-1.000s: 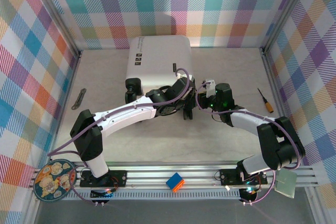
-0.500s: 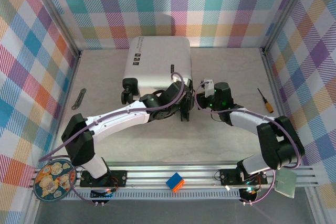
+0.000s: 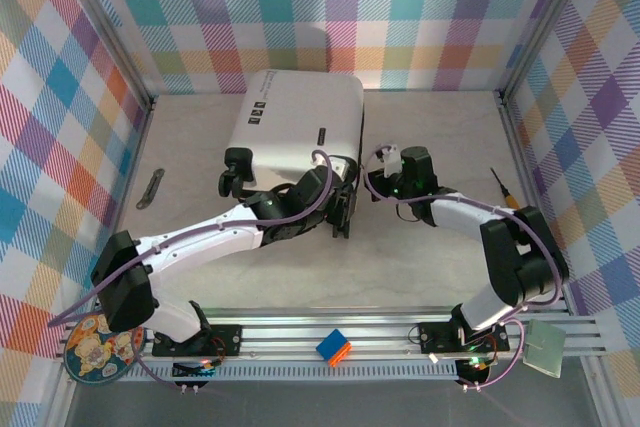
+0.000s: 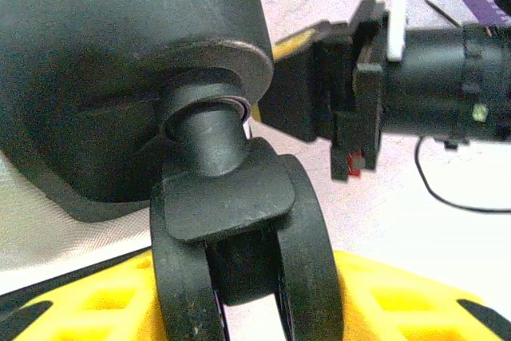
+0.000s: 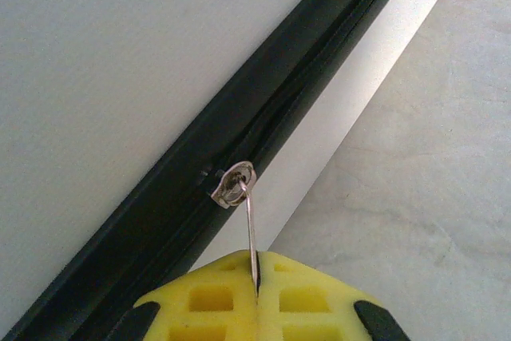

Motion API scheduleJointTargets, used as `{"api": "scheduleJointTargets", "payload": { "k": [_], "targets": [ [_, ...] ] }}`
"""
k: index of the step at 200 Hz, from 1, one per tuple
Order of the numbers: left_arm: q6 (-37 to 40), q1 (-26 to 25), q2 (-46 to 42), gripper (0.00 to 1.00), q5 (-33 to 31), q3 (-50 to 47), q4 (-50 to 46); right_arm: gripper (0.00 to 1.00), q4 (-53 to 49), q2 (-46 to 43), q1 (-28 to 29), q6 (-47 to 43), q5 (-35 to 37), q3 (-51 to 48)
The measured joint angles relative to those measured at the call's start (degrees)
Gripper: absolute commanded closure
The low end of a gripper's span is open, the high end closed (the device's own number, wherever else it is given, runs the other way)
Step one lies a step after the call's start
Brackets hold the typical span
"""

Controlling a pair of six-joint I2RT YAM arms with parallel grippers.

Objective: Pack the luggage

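Overhead view was bright and evenly lit; a soft shadow fell on the back wall [image 3: 300,52] behind the luggage [image 3: 300,117]. Left wrist view was fairly sharp, the wheel [image 4: 239,221] dark. Right wrist view was sharp at the zipper pull [image 5: 249,233]

White luggage [image 3: 300,122], black zipper seam [image 5: 311,45] and wheels [image 4: 307,245], silver pull [image 5: 251,237]; yellow fingers [image 5: 176,301]; pastel plaid walls [image 3: 420,7]; pale beige worktop [image 3: 400,267]
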Motion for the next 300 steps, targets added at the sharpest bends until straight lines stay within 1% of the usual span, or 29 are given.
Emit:
{"api": "scheduleJointTargets", "payload": {
  "k": [47,87,112,121,147,168,198,215,237,253,280,300],
  "targets": [
    [-0.09,-2.19,-3.67,0.56,-0.09,-3.41,-0.44,1.0,-3.08,5.46,-2.58,1.22,1.2,7.21],
    [-1.31,-4.17,-8.61,0.56,0.57,-7.58,-0.83,1.0,-7.43,11.8,-7.54,3.34,1.25,15.89],
    [-1.79,-4.83,-11.98,0.55,1.25,-10.25,-1.03,1.0,-9.42,14.43,-10.84,5.27,1.16,19.5],
    [-1.79,-4.92,-12.76,0.53,1.25,-10.78,-1.42,1.0,-9.88,14.69,-11.87,5.77,1.11,19.89],
    [-1.92,-4.96,-14.19,0.42,0.09,-11.21,-4.55,1.0,-10.23,14.69,-13.75,6.67,1.46,19.87],
    [-1.92,-4.57,-14.32,0.38,-1.9,-11.39,-7.63,1.0,-9.51,13.42,-14.19,7.19,2.64,18.25],
    [-1.62,-0.57,-14.32,0.38,-4.2,-11.98,-11.74,1.0,-7.63,8.68,-14.71,7.96,4.22,12.28],
    [-1.31,3.34,-14.32,0.38,-4.55,-12.63,-12.7,1.0,-6.93,5.49,-14.67,8.5,4.9,8.63],
    [-0.72,8.79,-14.32,0.38,-4.66,-12.79,-11.96,1.0,-6.69,1.84,-13.27,8.55,6.75,4.92],
    [0.17,11.89,-14.34,0.38,-4.59,-12.76,-11.28,1.0,-6.71,-0.66,-11.26,8.5,8.74,2.51],
    [1.73,16.52,-14.36,0.36,-3.45,-12.48,-11.19,1.0,-6.71,-5.33,-6.38,8.48,12.61,-1.64],
    [2.89,20.04,-14.36,0.36,-2.08,-11.41,-11.15,1.0,-7.45,-8.66,-3.08,8.33,15.39,-3.91]
  ]
}}
